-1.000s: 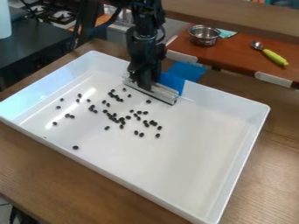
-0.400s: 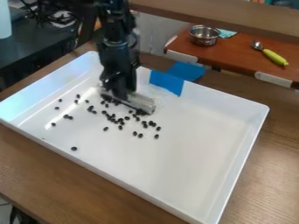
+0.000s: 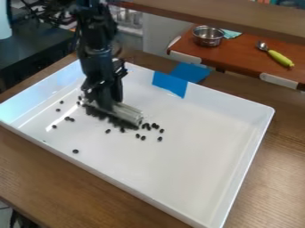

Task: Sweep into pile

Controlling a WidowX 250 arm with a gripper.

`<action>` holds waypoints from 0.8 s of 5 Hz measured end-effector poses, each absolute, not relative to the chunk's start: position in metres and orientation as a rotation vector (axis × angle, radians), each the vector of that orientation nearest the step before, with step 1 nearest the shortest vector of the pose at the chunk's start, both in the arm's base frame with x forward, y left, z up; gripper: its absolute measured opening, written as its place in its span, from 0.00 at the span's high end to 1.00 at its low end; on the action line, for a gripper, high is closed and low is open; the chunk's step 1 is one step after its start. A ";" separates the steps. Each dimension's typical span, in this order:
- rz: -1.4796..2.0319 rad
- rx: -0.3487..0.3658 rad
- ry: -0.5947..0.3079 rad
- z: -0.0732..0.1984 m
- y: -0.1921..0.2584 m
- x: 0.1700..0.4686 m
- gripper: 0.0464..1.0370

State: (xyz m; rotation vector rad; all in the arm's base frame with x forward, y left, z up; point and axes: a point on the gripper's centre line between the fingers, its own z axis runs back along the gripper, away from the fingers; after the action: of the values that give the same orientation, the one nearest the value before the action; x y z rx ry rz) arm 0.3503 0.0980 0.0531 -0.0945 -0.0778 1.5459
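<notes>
Left in the white tray (image 3: 196,151), a few dark beans (image 3: 76,151) are lying scattered; next, the black hand (image 3: 108,105) is hanging low, clamping a pale, straight bar (image 3: 129,114); more beans are bunching along its near edge; just beyond its right end, others are lying loosely grouped; blue tape (image 3: 169,83) is covering part of the far wall; a metal bowl (image 3: 208,37) is sitting behind.
</notes>
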 end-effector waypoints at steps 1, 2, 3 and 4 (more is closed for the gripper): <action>1.538 -0.085 -0.098 0.051 0.101 0.331 0.70; 1.533 -0.078 -0.117 0.050 0.102 0.314 0.70; 1.515 -0.065 -0.100 0.050 0.108 0.291 0.70; 1.516 -0.061 -0.065 0.052 0.118 0.271 0.70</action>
State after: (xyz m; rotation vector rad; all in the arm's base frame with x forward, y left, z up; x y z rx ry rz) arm 0.2712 0.1179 0.0520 -0.0613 -0.0653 1.5160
